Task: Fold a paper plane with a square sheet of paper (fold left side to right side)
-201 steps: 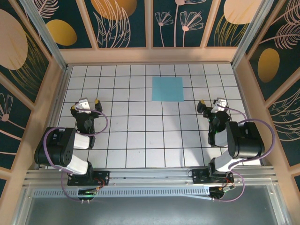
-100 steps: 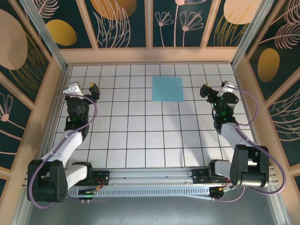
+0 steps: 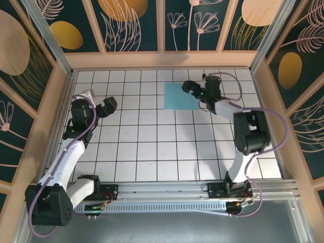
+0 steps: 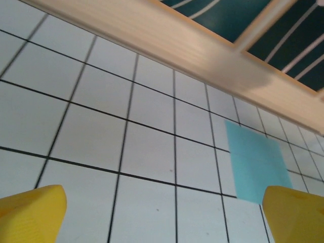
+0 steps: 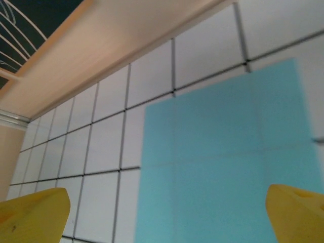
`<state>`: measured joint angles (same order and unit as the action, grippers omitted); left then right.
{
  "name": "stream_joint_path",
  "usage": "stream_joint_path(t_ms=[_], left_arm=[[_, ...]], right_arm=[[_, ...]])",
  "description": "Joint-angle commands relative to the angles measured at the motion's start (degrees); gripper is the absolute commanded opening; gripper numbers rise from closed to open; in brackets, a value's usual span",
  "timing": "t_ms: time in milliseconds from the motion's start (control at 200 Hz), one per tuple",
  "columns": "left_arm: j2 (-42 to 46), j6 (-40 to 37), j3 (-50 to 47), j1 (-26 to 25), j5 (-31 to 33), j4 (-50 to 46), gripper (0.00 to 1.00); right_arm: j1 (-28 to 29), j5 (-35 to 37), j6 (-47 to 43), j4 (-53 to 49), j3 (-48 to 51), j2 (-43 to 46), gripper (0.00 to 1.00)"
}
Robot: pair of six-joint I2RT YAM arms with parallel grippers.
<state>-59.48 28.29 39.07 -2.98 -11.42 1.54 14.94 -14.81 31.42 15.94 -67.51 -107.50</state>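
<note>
The square sheet of paper [image 3: 177, 97] is lying flat and unfolded on the white gridded bench [image 3: 142, 147], toward the far edge and a little right of centre. It is showing a plain, matte, light teal-blue face, its edges running parallel to the grid lines, with faint lines showing through.
</note>
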Motion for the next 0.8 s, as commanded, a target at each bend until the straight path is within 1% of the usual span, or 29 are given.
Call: stream_joint_path(t_ms=[0,105,315,490,606,791], left_arm=[[-1.1,-3.5,-0.6,0.3,-8.5,-2.3,0.99],[-2.1,-5.3,-2.5,0.3,-11.6,-0.9,0.99],[-3.5,-7.1,-2.5,0.3,-14.6,-2.2,0.99],[-2.3,-8.0,-2.3,0.3,-12.9,-3.0,0.99],[-1.3,-8.0,-2.9,0.3,-12.7,-2.7,0.99],[-1.2,-8.2,-2.8,0.3,-11.9,-2.7,0.99]], right_arm=[[1.6,-0.6,4.4,-2.6,-8.8,-7.1,0.97],[3.4,2.4,5.2,-6.2,-15.9,-13.4,0.97],[5.3,5.0,7.0,-10.8,-21.7,-19.8,0.95],[7.1,7.0,6.5,-15.0,-23.8,-22.0,0.93],[7.5,6.8,6.6,-18.4,-25.0,-23.3,0.91],[8.9,8.0,6.4,-23.3,-24.7,-22.9,0.91]])
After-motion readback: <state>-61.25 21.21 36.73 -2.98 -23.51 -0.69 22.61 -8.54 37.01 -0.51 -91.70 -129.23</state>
